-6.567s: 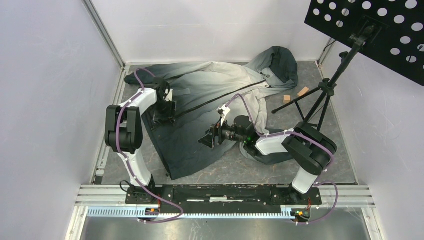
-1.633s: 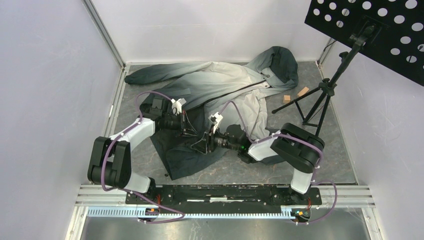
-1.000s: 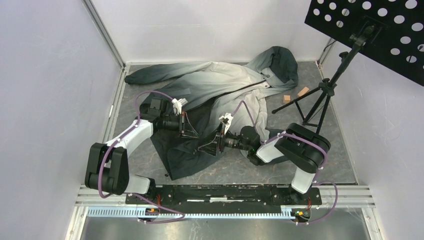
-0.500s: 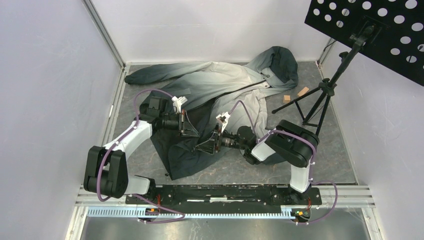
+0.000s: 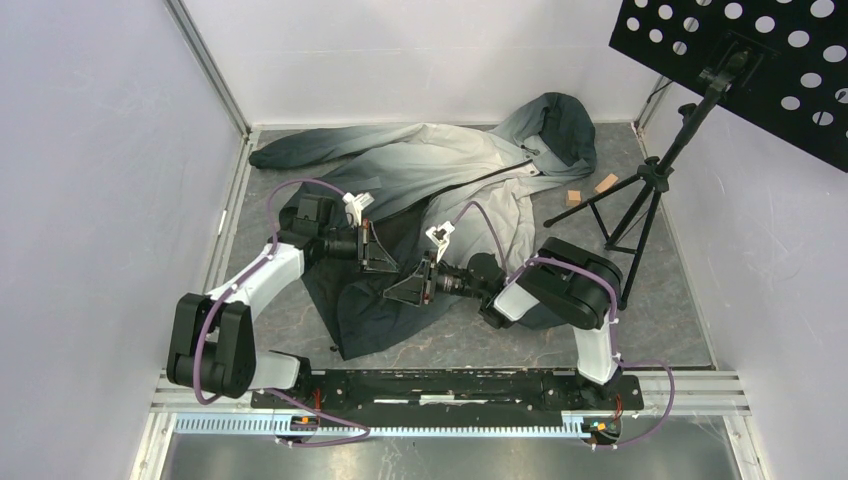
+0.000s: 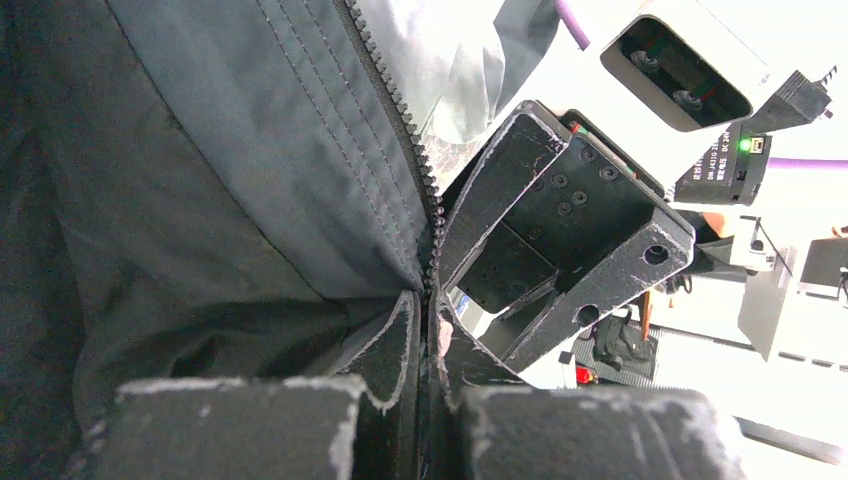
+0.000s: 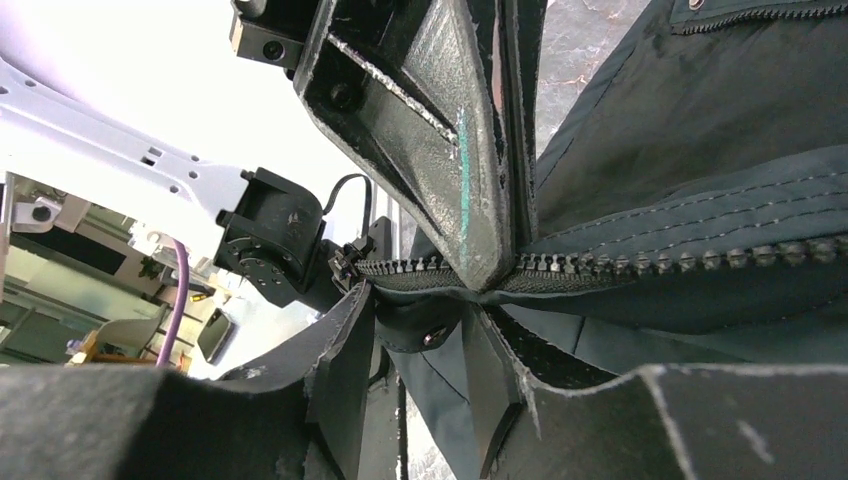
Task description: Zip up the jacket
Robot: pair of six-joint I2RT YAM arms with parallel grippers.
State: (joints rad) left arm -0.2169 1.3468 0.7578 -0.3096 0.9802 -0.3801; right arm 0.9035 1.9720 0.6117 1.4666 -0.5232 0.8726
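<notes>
The jacket [image 5: 450, 165] lies spread on the grey table, pale at the chest and dark at the hem. My left gripper [image 5: 385, 262] is shut on the jacket's zipper edge [image 6: 395, 110], which it pinches at its tips [image 6: 427, 310]. My right gripper [image 5: 402, 290] faces it from the right, almost touching. The right gripper [image 7: 420, 320] has its jaws apart, with a dark hem tab bearing a snap [image 7: 430, 335] between them. Zipper teeth [image 7: 680, 262] run across just beyond the right fingertips, under the left gripper's closed fingers [image 7: 470, 150].
A black tripod [image 5: 640, 190] holding a perforated black board [image 5: 740, 60] stands at the right. Two small wooden blocks [image 5: 590, 190] lie by the hood. White walls enclose the table; a metal rail [image 5: 450, 385] runs along the near edge.
The right gripper has slid left toward the left gripper, and its jaws have narrowed around the hem tab. The left gripper has moved, risen and closed on the zipper edge.
</notes>
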